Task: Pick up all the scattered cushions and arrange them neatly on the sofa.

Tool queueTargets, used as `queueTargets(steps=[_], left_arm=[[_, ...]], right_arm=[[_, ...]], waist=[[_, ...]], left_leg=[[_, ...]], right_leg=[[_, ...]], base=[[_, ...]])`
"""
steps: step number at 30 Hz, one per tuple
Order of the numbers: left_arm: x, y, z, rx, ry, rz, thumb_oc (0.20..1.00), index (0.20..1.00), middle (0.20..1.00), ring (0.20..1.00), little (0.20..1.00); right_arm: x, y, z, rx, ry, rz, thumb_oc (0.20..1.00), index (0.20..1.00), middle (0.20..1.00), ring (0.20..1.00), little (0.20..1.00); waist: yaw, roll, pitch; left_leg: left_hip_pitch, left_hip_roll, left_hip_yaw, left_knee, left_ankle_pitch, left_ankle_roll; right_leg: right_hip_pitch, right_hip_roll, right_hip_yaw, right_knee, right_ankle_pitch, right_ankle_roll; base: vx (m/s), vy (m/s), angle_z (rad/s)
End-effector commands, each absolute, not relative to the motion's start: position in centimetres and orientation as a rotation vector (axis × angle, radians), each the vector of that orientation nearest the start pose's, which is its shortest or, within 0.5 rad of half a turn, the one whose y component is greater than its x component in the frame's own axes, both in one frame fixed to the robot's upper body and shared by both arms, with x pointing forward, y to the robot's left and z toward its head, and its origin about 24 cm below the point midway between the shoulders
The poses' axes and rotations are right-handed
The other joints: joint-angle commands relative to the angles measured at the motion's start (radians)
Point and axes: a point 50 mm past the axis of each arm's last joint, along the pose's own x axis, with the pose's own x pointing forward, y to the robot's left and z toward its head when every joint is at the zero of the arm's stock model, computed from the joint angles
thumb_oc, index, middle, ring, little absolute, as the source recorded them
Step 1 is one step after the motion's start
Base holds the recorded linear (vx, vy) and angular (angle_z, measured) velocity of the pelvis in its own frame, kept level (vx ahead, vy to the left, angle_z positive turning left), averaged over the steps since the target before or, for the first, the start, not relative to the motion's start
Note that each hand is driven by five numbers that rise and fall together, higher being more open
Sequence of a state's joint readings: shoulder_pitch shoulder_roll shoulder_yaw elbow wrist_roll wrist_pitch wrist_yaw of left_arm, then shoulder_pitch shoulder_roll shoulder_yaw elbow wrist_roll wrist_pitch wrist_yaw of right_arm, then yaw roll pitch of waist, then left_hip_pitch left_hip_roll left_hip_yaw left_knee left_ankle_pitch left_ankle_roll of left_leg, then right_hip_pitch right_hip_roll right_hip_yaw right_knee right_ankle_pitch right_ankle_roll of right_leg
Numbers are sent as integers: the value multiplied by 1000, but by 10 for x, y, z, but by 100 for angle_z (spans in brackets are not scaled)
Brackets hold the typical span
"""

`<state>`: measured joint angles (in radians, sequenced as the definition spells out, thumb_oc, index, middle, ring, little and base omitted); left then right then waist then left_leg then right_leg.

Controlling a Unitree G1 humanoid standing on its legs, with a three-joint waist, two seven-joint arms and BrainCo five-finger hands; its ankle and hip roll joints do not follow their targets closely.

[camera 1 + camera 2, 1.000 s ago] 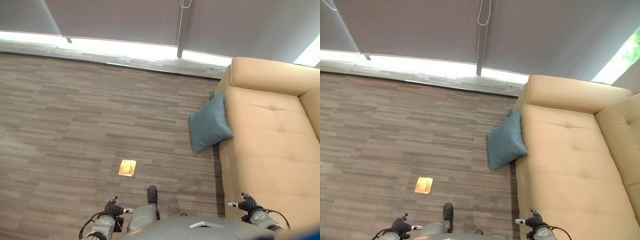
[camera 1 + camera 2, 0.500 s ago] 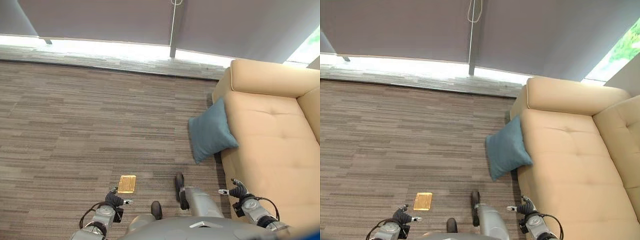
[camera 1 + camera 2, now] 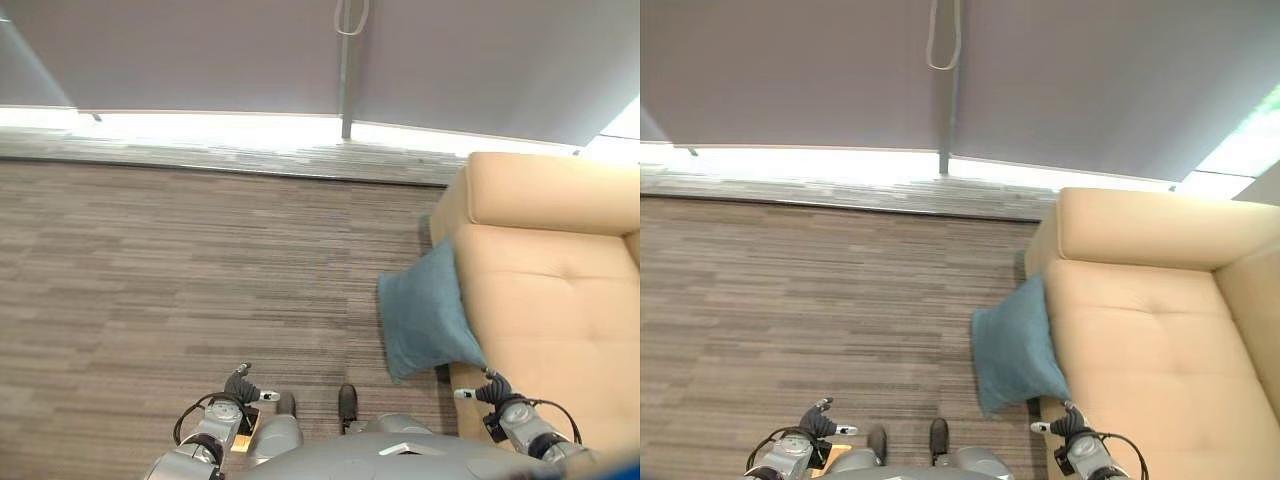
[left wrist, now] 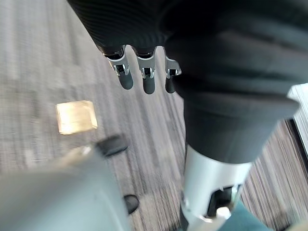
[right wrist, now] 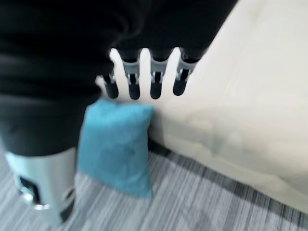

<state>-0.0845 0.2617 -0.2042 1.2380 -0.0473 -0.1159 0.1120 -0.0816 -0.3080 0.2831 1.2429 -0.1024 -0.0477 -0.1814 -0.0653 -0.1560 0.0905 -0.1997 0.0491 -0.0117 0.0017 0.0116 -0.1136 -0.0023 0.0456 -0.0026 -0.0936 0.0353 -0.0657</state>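
The blue cushion point(image 3: 428, 320) stands on the carpet point(image 3: 180, 270) at about 3 o'clock in the left eye view, leaning against the front edge of the tan sofa point(image 3: 545, 290), not yet on the seat. Both hands hang low and hold nothing: the left hand point(image 3: 243, 386) at 7 o'clock and the right hand point(image 3: 492, 391) at 5 o'clock, just below the cushion's lower corner, each with fingers straight and relaxed. To do the pickup well, the robot should probably close in first, then take the soft cushion from both sides so it does not sag or slip, and lift it clear of the sofa's edge before setting it back. The striped carpet runs to a bright window strip point(image 3: 220, 128) under grey blinds point(image 3: 180, 50) at 12 o'clock. A small brass floor plate point(image 4: 75, 117) lies near the left hand.
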Motion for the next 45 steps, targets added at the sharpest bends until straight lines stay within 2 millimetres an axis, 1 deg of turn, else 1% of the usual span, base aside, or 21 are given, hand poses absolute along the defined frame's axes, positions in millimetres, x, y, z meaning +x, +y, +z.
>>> queueTargets(steps=[1,4,9,10,13,14,15,16,17,20,24,25,28,32,33,35,36,39,40,41,45], left_arm=[[123,250,-146,425,1048,93,1000,1000,1000,1000,1000],[122,250,-147,432,1050,85,1000,1000,1000,1000,1000],[138,257,-138,439,992,106,1000,1000,1000,1000,1000],[140,258,-137,435,984,111,1000,1000,1000,1000,1000],[138,257,-139,445,992,96,1000,1000,1000,1000,1000],[138,257,-139,431,1000,105,1000,1000,1000,1000,1000],[137,256,-139,424,993,107,1000,1000,1000,1000,1000],[133,251,-142,417,1001,96,1000,1000,1000,1000,1000],[135,248,-141,404,988,87,1000,1000,1000,1000,1000],[142,235,-142,406,967,31,1000,1000,1000,1000,1000],[142,230,-143,404,966,11,1000,1000,1000,1000,1000],[145,230,-142,405,962,15,1000,1000,1000,1000,1000],[144,228,-143,395,963,15,1000,1000,1000,1000,1000],[137,227,-147,382,991,11,1000,1000,1000,1000,1000],[135,230,-146,389,997,18,1000,1000,1000,1000,1000],[135,233,-146,402,1001,19,1000,1000,1000,1000,1000],[133,235,-146,400,1006,28,1000,1000,1000,1000,1000],[126,241,-148,388,1032,59,1000,1000,1000,1000,1000],[125,243,-148,391,1037,61,1000,1000,1000,1000,1000],[125,244,-147,397,1039,61,1000,1000,1000,1000,1000],[129,240,-147,415,1029,32,1000,1000,1000,1000,1000]], right_arm=[[113,-258,-148,-666,1115,-32,1000,1000,1000,1000,1000],[116,-255,-148,-672,1111,-17,1000,1000,1000,1000,1000],[130,-250,-146,-672,1074,0,1000,1000,1000,1000,1000],[132,-249,-145,-672,1064,1,1000,1000,1000,1000,1000],[131,-249,-145,-682,1067,11,1000,1000,1000,1000,1000],[130,-251,-145,-697,1075,13,1000,1000,1000,1000,1000],[127,-251,-146,-701,1082,16,1000,1000,1000,1000,1000],[118,-252,-149,-681,1108,5,1000,1000,1000,1000,1000],[112,-253,-150,-679,1128,0,1000,1000,1000,1000,1000],[112,-257,-149,-674,1126,-21,1000,1000,1000,1000,1000],[116,-260,-147,-682,1113,-34,1000,1000,1000,1000,1000],[115,-261,-147,-697,1118,-32,1000,1000,1000,1000,1000],[116,-264,-146,-708,1116,-35,1000,1000,1000,1000,1000],[113,-262,-147,-705,1128,-25,1000,1000,1000,1000,1000],[118,-255,-148,-680,1116,-26,1000,1000,1000,1000,1000],[119,-251,-149,-677,1113,-17,1000,1000,1000,1000,1000],[120,-251,-149,-679,1109,-14,1000,1000,1000,1000,1000],[132,-250,-145,-712,1057,5,1000,1000,1000,1000,1000],[135,-250,-144,-721,1045,12,1000,1000,1000,1000,1000],[136,-249,-143,-726,1037,15,1000,1000,1000,1000,1000],[136,-253,-142,-726,1035,-2,1000,1000,1000,1000,1000]], waist=[[13,12,-20],[22,14,-27],[26,31,-10],[22,41,-1],[7,44,-8],[10,46,6],[8,42,3],[-8,36,-13],[-2,34,-18],[-11,25,-24],[5,11,-28],[15,14,-22],[27,15,-18],[22,33,-21],[-1,46,-25],[-3,52,-28],[2,54,-28],[52,78,-20],[56,81,-23],[61,79,-31],[48,68,-44]], left_leg=[[81,-52,42,80,-80,46],[99,-65,65,76,-94,64],[133,-82,85,65,-116,114],[153,-81,86,56,-119,119],[202,-96,93,29,-140,119],[220,-107,113,48,-171,116],[233,-112,131,60,-184,112],[242,-110,124,89,-180,98],[239,-106,141,130,-169,81],[172,-95,120,344,-117,31],[120,-105,60,240,-183,57],[87,-111,-11,193,-156,53],[84,-125,-100,190,-146,49],[113,-117,-121,145,-142,58],[138,-111,-60,93,-122,79],[149,-115,-15,73,-123,90],[153,-112,8,70,-123,94],[173,-76,114,27,-103,92],[178,-71,130,16,-99,92],[186,-68,156,0,-92,88],[195,-77,172,13,-103,85]], right_leg=[[-13,-68,18,88,-62,187],[-14,-86,28,122,-60,201],[-119,-101,31,360,-11,240],[-169,-101,-1,404,-3,235],[-210,-88,-76,304,-17,219],[-215,-123,-242,199,-12,222],[-191,-135,-272,172,-7,221],[-179,-95,-190,168,-11,208],[-160,-101,-211,151,2,205],[-78,-67,-145,83,-1,169],[-36,-76,-60,58,-13,185],[-30,-69,-23,61,-19,189],[-20,-61,34,71,-27,190],[-24,-56,69,101,-39,190],[-95,-68,104,144,-3,223],[-116,-74,120,132,17,241],[-124,-76,110,134,22,244],[-131,-143,-231,170,-18,219],[-124,-147,-273,179,-29,214],[-103,-146,-304,167,-38,216],[-77,-130,-258,104,-16,217]], base=[[230,213,-44],[156,191,-56],[112,152,-39],[155,130,-9],[268,71,-53],[243,10,-40],[397,-48,-45],[299,-97,-43],[335,-143,-12],[196,-45,19],[172,79,-76],[133,69,-86],[86,76,-122],[46,145,-57],[20,424,-9],[-94,260,-156],[-124,167,-216],[-94,76,-136],[-82,-37,-203],[-28,-74,-139],[28,-115,-30]])
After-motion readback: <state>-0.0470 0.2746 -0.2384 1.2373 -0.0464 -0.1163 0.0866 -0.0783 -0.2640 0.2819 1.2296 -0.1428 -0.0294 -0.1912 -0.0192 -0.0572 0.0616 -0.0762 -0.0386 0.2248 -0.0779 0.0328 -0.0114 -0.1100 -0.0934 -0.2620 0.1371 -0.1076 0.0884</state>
